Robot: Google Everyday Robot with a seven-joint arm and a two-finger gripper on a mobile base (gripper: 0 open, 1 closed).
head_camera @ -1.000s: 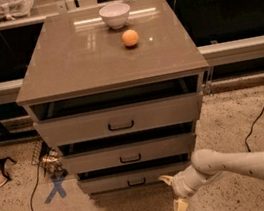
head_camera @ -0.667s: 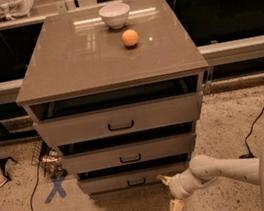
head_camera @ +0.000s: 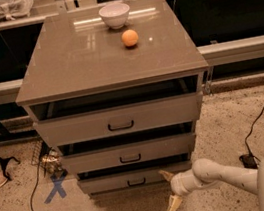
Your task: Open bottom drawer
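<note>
The bottom drawer (head_camera: 134, 177) is the lowest, narrowest grey-taupe front of the cabinet, with a small black bar handle (head_camera: 136, 182). It stands slightly out, with a dark gap above it. My gripper (head_camera: 169, 189) is low in front of the cabinet, just right of the handle and a little below the drawer front. Its two yellowish fingers are spread apart, one fingertip (head_camera: 164, 175) near the drawer's front edge, the other (head_camera: 173, 205) down by the floor. It holds nothing. My white arm (head_camera: 236, 176) reaches in from the lower right.
The middle drawer (head_camera: 129, 153) and top drawer (head_camera: 119, 120) are above, each slightly out. A white bowl (head_camera: 115, 15) and an orange (head_camera: 130, 37) sit on the cabinet top. Black cables (head_camera: 38, 195) and a blue tape cross (head_camera: 55, 186) lie on the floor at left.
My gripper and arm have shifted slightly left, closer to the bottom drawer's front. The drawers have not visibly moved.
</note>
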